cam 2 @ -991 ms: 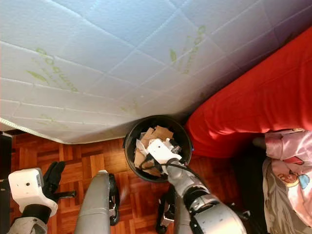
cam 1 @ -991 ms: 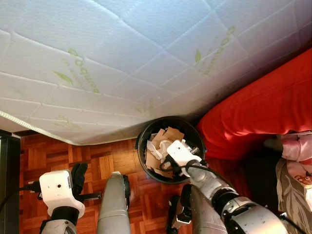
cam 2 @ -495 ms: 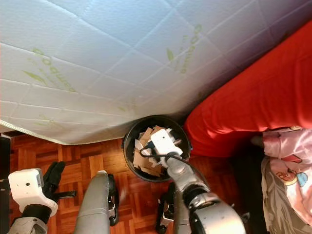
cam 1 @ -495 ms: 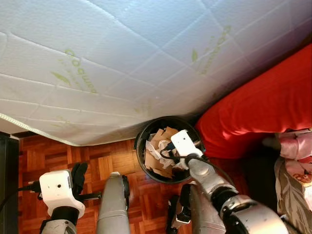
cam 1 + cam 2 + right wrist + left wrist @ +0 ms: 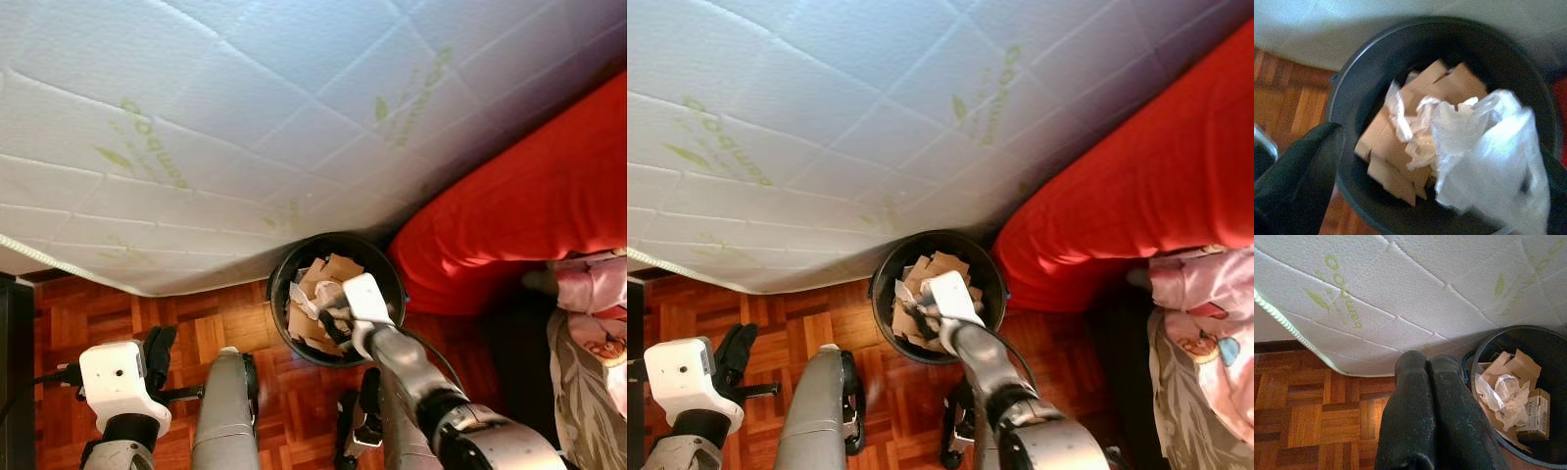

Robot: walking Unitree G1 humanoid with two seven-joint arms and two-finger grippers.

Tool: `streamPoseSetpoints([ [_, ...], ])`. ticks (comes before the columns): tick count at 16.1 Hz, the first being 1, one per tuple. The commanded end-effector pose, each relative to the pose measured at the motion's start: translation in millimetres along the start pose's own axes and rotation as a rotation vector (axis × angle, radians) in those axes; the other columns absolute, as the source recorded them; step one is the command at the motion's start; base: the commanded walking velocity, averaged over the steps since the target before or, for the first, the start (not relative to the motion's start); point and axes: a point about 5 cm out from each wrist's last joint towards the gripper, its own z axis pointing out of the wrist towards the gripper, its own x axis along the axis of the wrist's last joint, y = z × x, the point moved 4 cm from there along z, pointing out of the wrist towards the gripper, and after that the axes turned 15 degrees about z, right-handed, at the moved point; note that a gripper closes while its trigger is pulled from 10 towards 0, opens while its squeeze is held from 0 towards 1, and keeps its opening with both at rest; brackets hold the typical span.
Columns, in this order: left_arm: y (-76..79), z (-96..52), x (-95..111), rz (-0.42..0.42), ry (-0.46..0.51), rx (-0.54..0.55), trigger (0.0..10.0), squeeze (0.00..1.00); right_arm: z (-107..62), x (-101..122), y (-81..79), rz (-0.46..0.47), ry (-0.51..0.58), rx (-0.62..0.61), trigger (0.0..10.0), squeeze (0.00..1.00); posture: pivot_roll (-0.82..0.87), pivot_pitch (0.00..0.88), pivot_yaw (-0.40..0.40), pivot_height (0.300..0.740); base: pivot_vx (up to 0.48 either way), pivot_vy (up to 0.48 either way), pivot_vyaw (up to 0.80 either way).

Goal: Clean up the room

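Black round bin [image 5: 284, 284] upright on parquet, holding cardboard scraps [image 5: 1396, 147], crumpled white plastic [image 5: 1488, 156].

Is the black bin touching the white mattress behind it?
Cannot tell. In the left wrist view the bin rim overlaps the mattress, and the left eye view shows it in front of the mattress, but no view plainly shows contact or a gap.

Bright daylight washes the white mattress [image 5: 245, 117] across the upper frame, nearly overexposed at upper left. The red bedding [image 5: 519, 215] is saturated, with a dark shadow band at lower right. The bin [image 5: 1449, 63] interior is dim. The right wrist view is motion-blurred and soft; the plastic bag [image 5: 1488, 156] glares white. The left wrist view is sharp.
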Motion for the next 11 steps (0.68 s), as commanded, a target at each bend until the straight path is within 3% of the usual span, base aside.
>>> streamPoseSetpoints([
  [1, -2.6, -4.5, -5.5, 0.001, -0.031, 0.014, 10.0, 0.0, -9.5, -54.4, 1.5, -0.026, -0.204, -0.013, 10.0, 0.0, 0.35, 0.532, -0.104, 0.641, 0.0, 0.0, 0.0],
  [2, -2.6, -4.1, -5.3, 0.0, -0.031, 0.014, 10.0, 0.0, -21.3, -87.2, 16.7, -0.253, -0.373, -0.064, 10.0, 0.0, 0.35, 0.535, -0.111, 0.641, 0.0, 0.0, 0.0],
  [3, -2.0, -4.2, -5.0, -0.001, -0.03, 0.013, 10.0, 0.0, -17.5, -78.7, 9.1, -0.083, -0.299, -0.038, 10.0, 0.0, 0.35, 0.535, -0.11, 0.641, 0.0, 0.0, 0.0],
  [4, -1.8, -4.4, -5.2, -0.003, -0.031, 0.013, 10.0, 0.0, -8.7, -50.7, -6.6, 0.056, -0.151, 0.032, 10.0, 0.0, 0.35, 0.536, -0.107, 0.641, 0.0, 0.0, 0.0],
  [5, -1.7, -4.5, -5.4, -0.003, -0.031, 0.013, 10.0, 0.0, -6.4, -40.3, -11.4, 0.087, -0.097, 0.057, 10.0, 0.0, 0.35, 0.536, -0.107, 0.641, 0.0, 0.0, 0.0],
  [6, -0.8, -4.5, -5.7, -0.005, -0.032, 0.012, 10.0, 0.0, -3.6, -25.7, -24.2, -0.237, -0.022, 0.1, 10.0, 0.0, 0.35, 0.534, -0.111, 0.641, 0.0, 0.0, 0.0],
  [7, -0.7, -4.3, -5.4, -0.005, -0.03, 0.013, 10.0, 0.0, -3.9, -26.0, -37.1, -0.566, 0.013, 0.147, 10.0, 0.0, 0.35, 0.534, -0.11, 0.641, 0.0, 0.0, 0.0],
  [9, -1.8, -4.3, -5.1, -0.004, -0.029, 0.017, 10.0, 0.0, -4.5, -28.2, -45.6, -0.944, 0.071, 0.158, 10.0, 0.0, 0.35, 0.536, -0.115, 0.641, 0.0, 0.0, 0.0],
  [11, -1.2, -5.3, -6.0, -0.005, -0.032, 0.017, 10.0, 0.0, -4.1, -37.9, -22.6, -1.018, -0.044, 0.049, 10.0, 0.0, 0.35, 0.534, -0.117, 0.641, 0.0, 0.0, 0.0],
])
